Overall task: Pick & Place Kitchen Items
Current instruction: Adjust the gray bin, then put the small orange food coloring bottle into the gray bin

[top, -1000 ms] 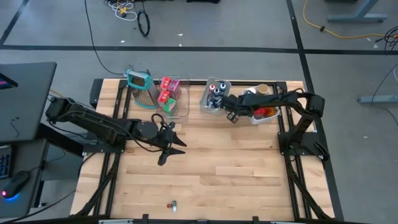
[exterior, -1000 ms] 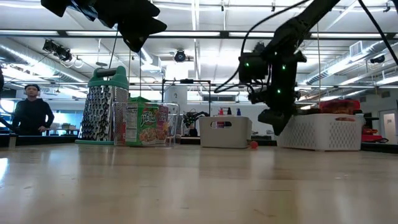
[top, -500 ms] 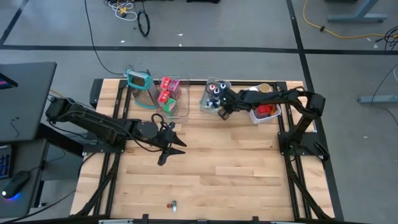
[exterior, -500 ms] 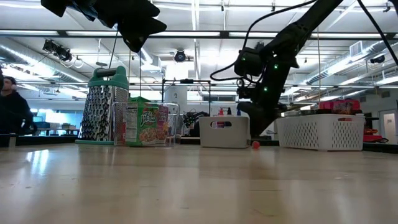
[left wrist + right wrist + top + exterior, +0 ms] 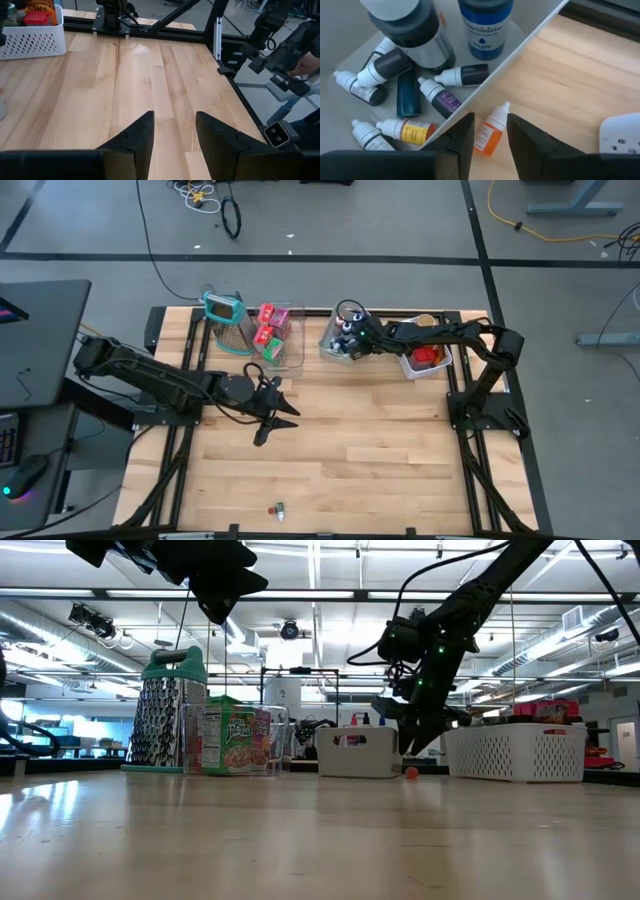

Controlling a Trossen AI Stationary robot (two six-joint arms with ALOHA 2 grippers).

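Pale smooth wooden table (image 5: 350,440), metal grater (image 5: 228,325)

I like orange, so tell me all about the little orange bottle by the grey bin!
The little orange bottle is a small dropper bottle with a white pointed cap and a white label. It looks like plastic. It lies on its side on the wooden table, just outside the grey bin's wall. The right gripper hangs open right above it, not gripping it.

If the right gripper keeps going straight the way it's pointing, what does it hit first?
Most likely the small orange dropper bottle, which the right gripper has between its open fingers on the wood beside the grey bin. How far below it lies is unclear.
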